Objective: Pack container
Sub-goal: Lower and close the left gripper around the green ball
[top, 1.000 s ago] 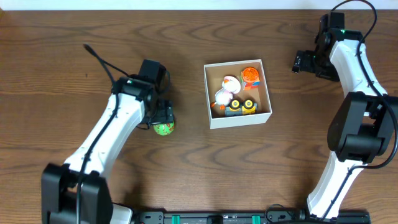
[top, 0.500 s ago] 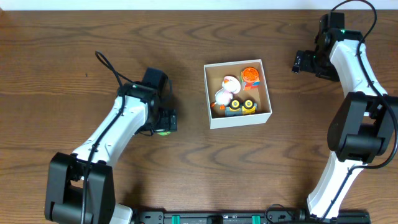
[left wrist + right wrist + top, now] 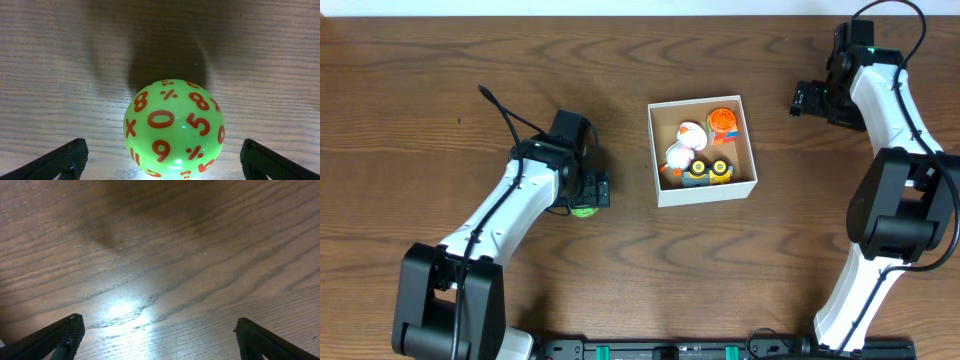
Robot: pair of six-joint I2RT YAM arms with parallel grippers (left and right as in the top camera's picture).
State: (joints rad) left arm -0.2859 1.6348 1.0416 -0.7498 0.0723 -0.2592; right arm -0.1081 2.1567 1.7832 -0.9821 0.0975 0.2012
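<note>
My left gripper (image 3: 162, 157) stood wide open over the ball (image 3: 172, 127), one finger on either side, neither touching it as far as I could tell. The ball sat on the table (image 3: 50, 60), round and slick. If I closed off-centre, it would likely squirt out and roll away. Beyond it, well to the right, the container (image 3: 705, 193) lay with toys (image 3: 685, 140) already inside. A high drop could bounce the ball back over its low walls. Farthest off, the right gripper (image 3: 804, 100) hung open and empty above bare wood.
</note>
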